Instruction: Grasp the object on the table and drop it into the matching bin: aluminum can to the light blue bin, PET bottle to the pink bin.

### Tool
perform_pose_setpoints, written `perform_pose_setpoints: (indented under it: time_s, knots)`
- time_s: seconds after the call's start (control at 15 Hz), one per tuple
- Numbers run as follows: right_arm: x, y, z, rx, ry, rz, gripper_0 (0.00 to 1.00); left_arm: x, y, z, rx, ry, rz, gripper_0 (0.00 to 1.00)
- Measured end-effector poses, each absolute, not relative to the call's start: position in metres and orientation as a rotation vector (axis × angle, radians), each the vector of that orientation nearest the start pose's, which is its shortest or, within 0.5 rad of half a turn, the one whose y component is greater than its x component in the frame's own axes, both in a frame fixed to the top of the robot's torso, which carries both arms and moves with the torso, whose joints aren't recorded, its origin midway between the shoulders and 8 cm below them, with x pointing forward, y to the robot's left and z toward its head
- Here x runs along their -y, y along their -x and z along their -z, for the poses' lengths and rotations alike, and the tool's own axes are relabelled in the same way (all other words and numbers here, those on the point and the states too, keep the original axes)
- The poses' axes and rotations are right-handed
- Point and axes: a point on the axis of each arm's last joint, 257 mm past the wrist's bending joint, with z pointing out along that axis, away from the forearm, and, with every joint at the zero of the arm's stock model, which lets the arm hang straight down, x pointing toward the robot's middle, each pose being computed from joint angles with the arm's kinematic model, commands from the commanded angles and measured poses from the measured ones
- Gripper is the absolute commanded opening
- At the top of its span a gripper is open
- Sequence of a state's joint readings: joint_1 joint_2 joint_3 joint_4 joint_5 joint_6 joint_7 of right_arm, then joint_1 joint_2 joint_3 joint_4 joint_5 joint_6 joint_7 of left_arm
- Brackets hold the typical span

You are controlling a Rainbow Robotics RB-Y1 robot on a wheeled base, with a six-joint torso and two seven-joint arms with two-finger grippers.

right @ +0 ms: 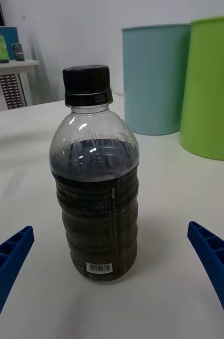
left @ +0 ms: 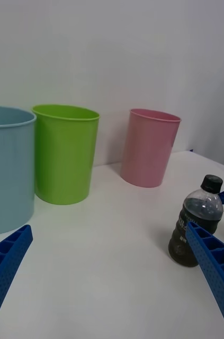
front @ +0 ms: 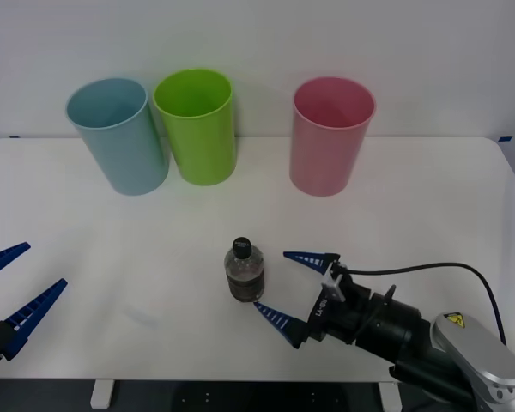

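I'm seeing the left gripper (front: 10, 293) raised at the table's (front: 429, 206) left front edge, fingers spread wide, holding nothing, well apart from everything else. Along the back, left to right: the light blue bin (front: 120, 135), the lime green bin (front: 197, 125) just beside it, then a gap, then the pink bin (front: 329, 136). All three are standing upright, open ends up.

The PET bottle (front: 245, 271) is standing upright near the table's front centre, black cap on, dark contents filling most of its body. The right gripper (front: 290, 287) is lying low just right of it, fingers splayed apart, one tip near the bottle's base, the other behind and beside it. Nothing is standing between gripper and bottle.

Right wrist view is putting the bottle (right: 95, 196) between the two blue fingers (right: 215, 262), not touching either, with a barcode near its base and the blue and green bins behind. Left wrist view is showing all three bins plus the bottle (left: 195, 229) from the side, partly behind one of its own fingers (left: 217, 278).
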State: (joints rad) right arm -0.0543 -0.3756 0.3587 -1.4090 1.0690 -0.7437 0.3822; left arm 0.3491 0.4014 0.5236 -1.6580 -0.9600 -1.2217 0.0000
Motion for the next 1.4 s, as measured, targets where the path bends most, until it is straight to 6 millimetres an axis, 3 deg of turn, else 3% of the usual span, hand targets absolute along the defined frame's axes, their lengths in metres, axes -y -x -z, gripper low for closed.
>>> perform_pose_setpoints:
  time_s: [0.6,1.0,1.27,1.4]
  knots:
    - [-0.016,-0.433,0.298,-1.441,0.955,-0.67,1.0,-0.33,-0.342,0.169,-1.441,-0.465,0.567,1.0]
    - [-0.034,-0.444,0.303,-1.455,0.954,-0.66,1.0,-0.33,-0.342,0.169,-1.441,-0.465,0.567,1.0]
    - [-0.033,-0.446,0.304,-1.461,0.95,-0.653,1.0,-0.33,-0.342,0.169,-1.441,-0.465,0.567,1.0]
    - [-0.033,-0.447,0.303,-1.459,0.951,-0.648,0.15,-0.33,-0.342,0.169,-1.441,-0.465,0.567,1.0]
